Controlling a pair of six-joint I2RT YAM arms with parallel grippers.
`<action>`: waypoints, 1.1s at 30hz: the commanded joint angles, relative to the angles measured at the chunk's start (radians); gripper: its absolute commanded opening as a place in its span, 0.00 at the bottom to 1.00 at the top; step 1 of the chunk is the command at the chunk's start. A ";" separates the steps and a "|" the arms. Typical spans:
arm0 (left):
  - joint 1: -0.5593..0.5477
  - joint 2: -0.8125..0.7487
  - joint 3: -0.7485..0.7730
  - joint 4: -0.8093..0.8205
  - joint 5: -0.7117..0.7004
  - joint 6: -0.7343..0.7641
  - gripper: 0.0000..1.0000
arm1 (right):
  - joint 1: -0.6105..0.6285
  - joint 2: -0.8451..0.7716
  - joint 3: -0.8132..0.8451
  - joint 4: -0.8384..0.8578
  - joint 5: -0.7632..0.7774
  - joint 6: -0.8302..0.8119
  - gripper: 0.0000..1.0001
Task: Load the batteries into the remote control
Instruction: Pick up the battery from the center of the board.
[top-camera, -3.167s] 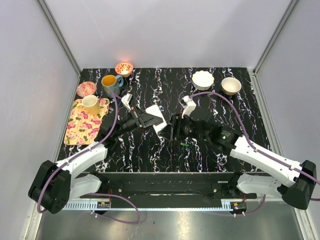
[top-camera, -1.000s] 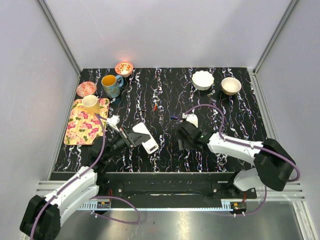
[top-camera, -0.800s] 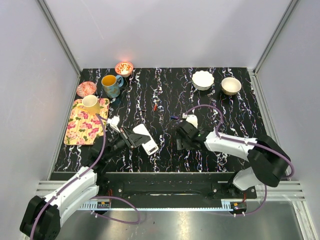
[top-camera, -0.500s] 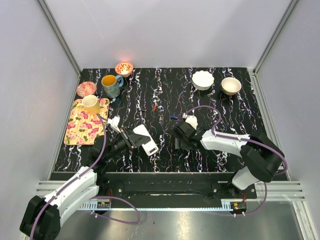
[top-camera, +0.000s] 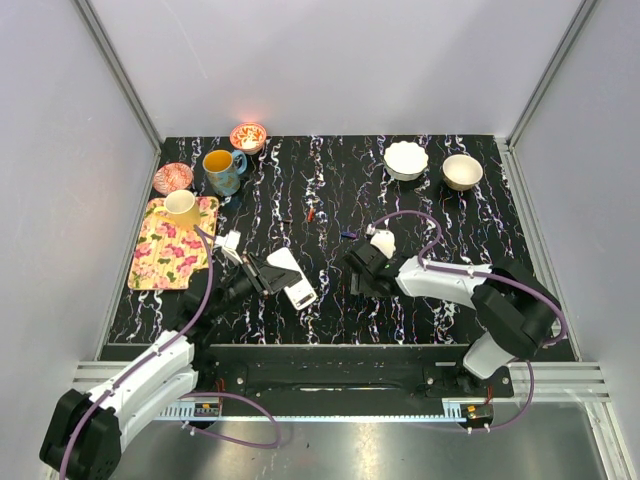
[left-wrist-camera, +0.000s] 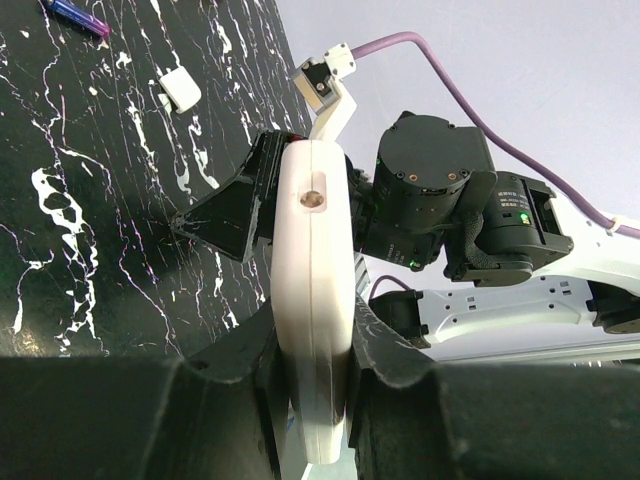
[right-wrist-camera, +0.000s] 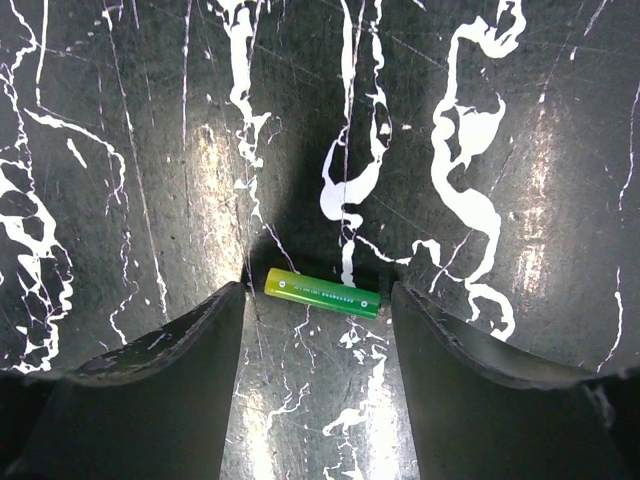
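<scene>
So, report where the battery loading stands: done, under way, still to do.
Done: the left gripper is shut on the remote control, which it holds flat, broad face up. Under way: the right gripper is open, with a finger on either side of a green battery that lies on the table, not gripped. Left: grasping it and seating it. The compartment is in view from above.

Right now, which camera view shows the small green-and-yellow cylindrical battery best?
The right wrist view: the small green-and-yellow cylindrical battery lies plainly between open jaws. In the top external view the right arm hides it; the left wrist view misses it.
</scene>
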 joint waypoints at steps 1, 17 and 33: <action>0.005 0.003 0.044 0.038 -0.018 0.014 0.00 | -0.013 0.032 0.021 0.022 0.019 0.037 0.64; 0.005 0.025 0.049 0.048 -0.018 0.014 0.00 | -0.014 -0.037 0.004 -0.008 0.015 0.018 0.32; 0.005 0.340 0.175 0.233 0.148 -0.005 0.00 | 0.026 -0.398 0.374 -0.396 -0.249 -0.528 0.00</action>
